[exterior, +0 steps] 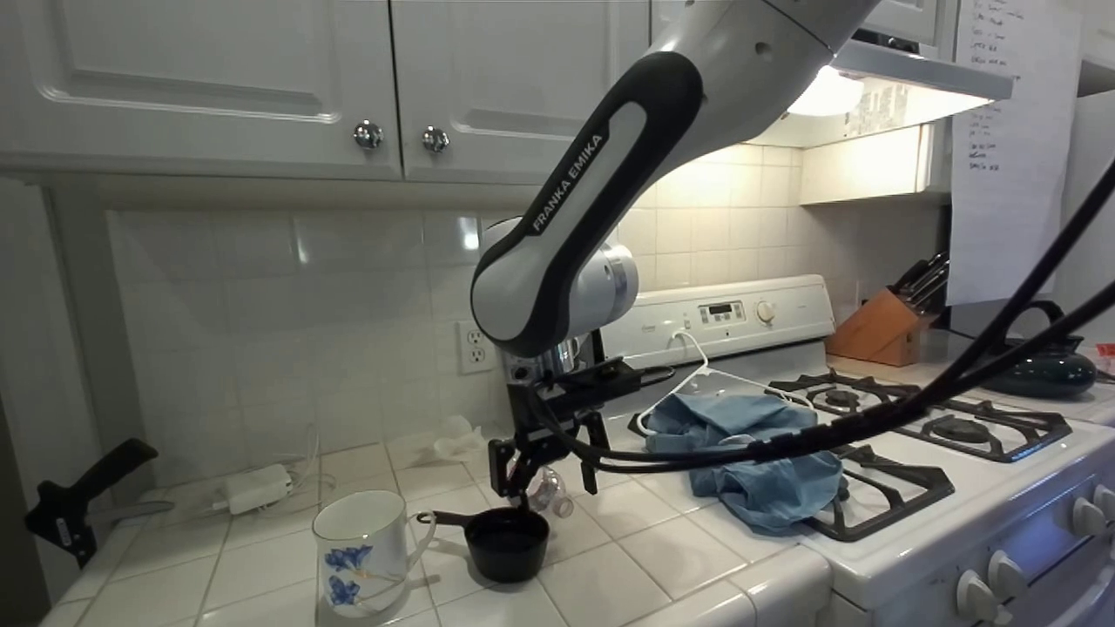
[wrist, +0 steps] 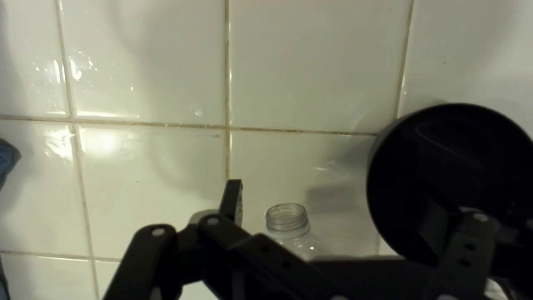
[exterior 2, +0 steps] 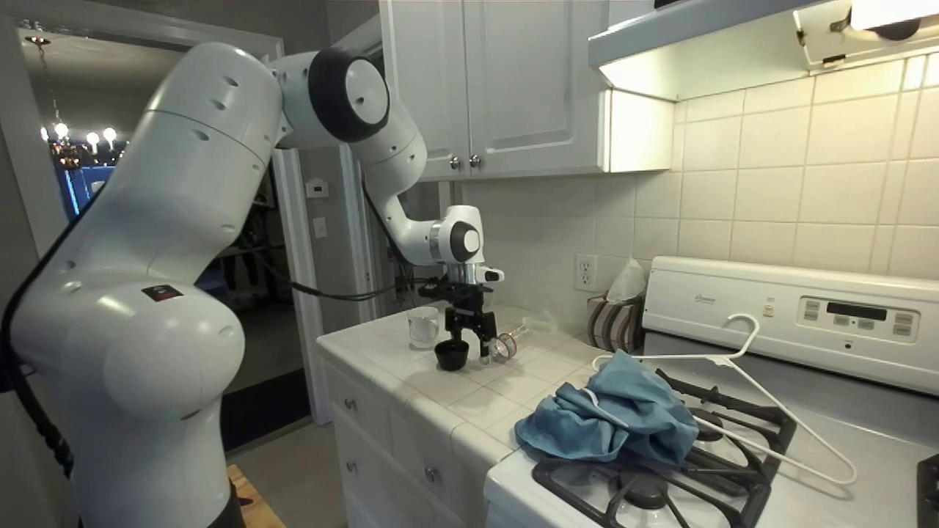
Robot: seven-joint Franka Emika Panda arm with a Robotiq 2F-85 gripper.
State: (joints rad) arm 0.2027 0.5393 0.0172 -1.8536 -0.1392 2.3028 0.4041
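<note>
My gripper (exterior: 556,495) points down low over the tiled counter, its fingers spread wide with nothing gripped. Lying on the tiles is a clear uncapped plastic bottle (exterior 2: 505,346), whose threaded mouth (wrist: 287,218) shows between the fingers in the wrist view. Beside it a small black pot (exterior: 507,544) stands upright, its handle toward a white mug (exterior: 361,553) with blue flowers. One finger (wrist: 234,202) is left of the bottle mouth; the opposite one overlaps the pot's opening. Whether that finger touches the pot I cannot tell. Most of the bottle's body is hidden by the gripper.
A blue cloth (exterior 2: 616,414) and a white hanger (exterior 2: 722,360) lie on the stove beside the counter. Against the wall stands a striped tissue box (exterior 2: 615,323). A white adapter (exterior: 257,488) and a black clamp (exterior: 65,514) are at the counter's far end.
</note>
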